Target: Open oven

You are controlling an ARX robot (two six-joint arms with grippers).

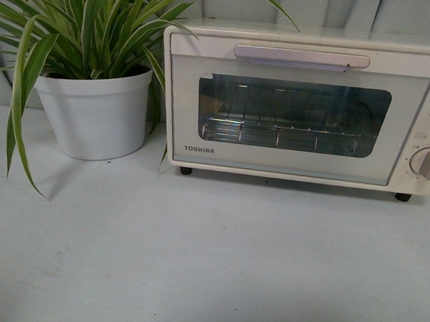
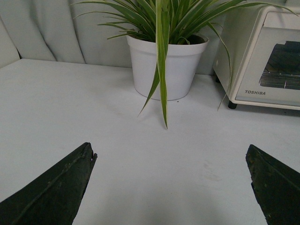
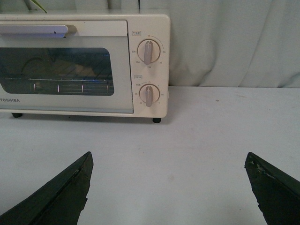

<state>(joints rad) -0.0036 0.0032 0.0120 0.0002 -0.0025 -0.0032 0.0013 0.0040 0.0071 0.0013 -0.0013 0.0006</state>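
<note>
The cream-white TOSHIBA oven [image 1: 300, 165] stands at the back right of the table, door shut. Its long bar handle [image 1: 301, 57] runs along the top of the door, and the wire rack [image 1: 281, 128] shows through the glass. Two grey knobs [image 3: 148, 51] sit at its right side. The oven also shows in the left wrist view [image 2: 262, 56] and the right wrist view [image 3: 70, 101]. My left gripper [image 2: 171, 154] is open and empty over bare table, well short of the plant pot. My right gripper [image 3: 168, 157] is open and empty, in front of the oven's knob end. Neither arm shows in the front view.
A white plant pot [image 1: 96, 113] with long green leaves stands left of the oven, close to its side; some leaves [image 1: 158, 66] hang over the oven's left edge. A pale curtain [image 3: 234, 42] hangs behind. The white table [image 1: 196, 260] spreads in front.
</note>
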